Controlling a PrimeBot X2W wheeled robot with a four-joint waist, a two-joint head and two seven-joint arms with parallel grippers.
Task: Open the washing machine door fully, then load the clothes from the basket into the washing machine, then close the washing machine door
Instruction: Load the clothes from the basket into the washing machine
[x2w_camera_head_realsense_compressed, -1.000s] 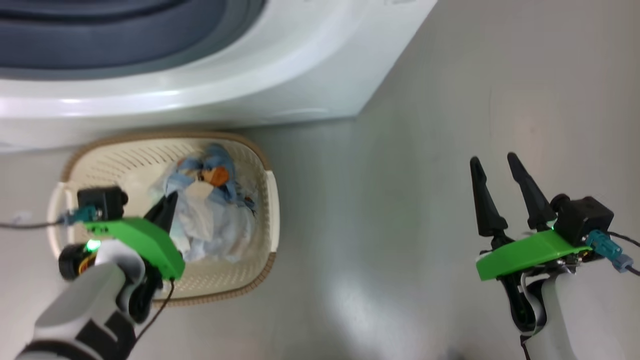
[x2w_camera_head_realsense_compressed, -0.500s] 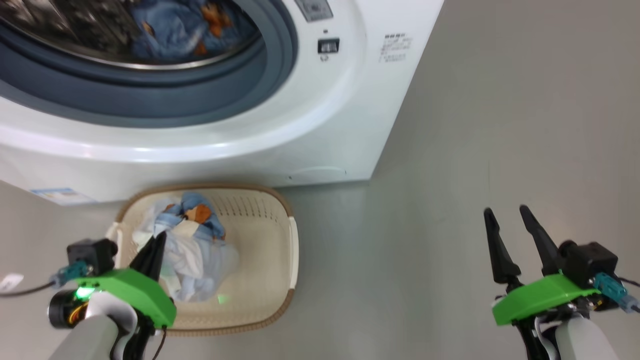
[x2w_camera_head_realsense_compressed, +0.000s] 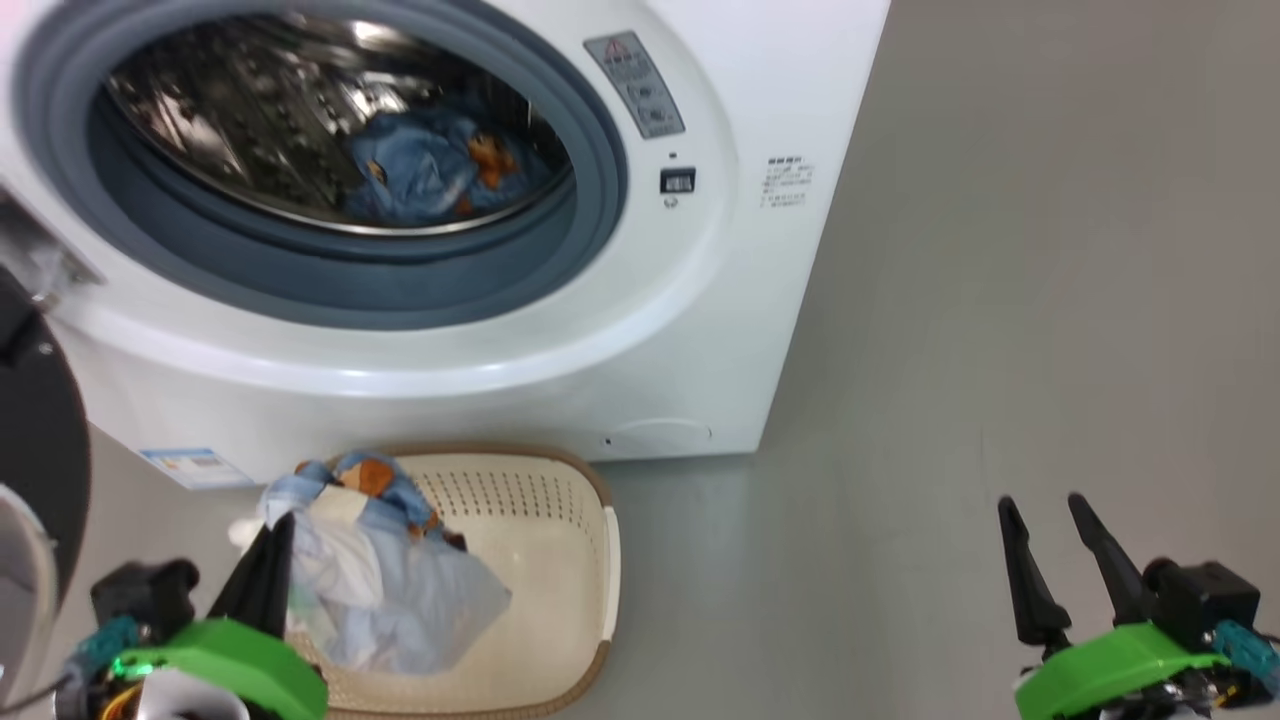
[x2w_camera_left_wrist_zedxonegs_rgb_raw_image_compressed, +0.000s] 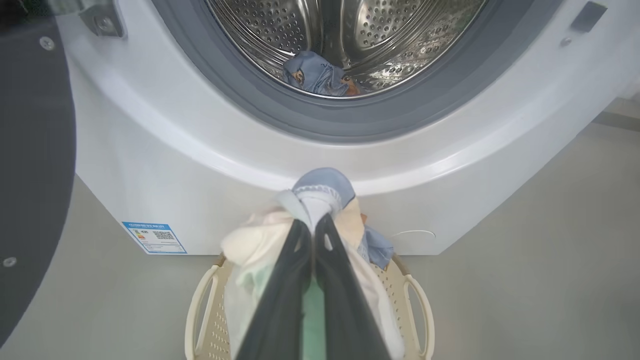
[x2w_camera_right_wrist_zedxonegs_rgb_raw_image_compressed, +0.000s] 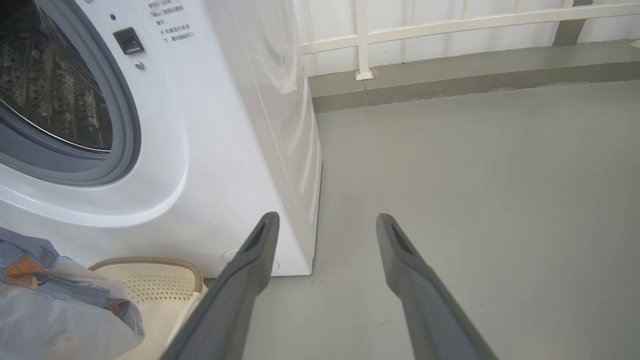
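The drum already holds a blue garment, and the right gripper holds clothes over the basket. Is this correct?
No: the left gripper holds the clothes over the basket, as the left wrist view shows. The blue garment is in the drum.

Three views toward washing machine (x2w_camera_head_realsense_compressed: 720, 330)

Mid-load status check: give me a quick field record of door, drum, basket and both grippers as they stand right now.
door state: washing machine door swung open, left of the opening
loaded: one blue garment inside the washing machine
source: basket in front of the machine
left arm: left gripper shut on the clothes, over the basket
right arm: right gripper open, holding nothing, over the floor
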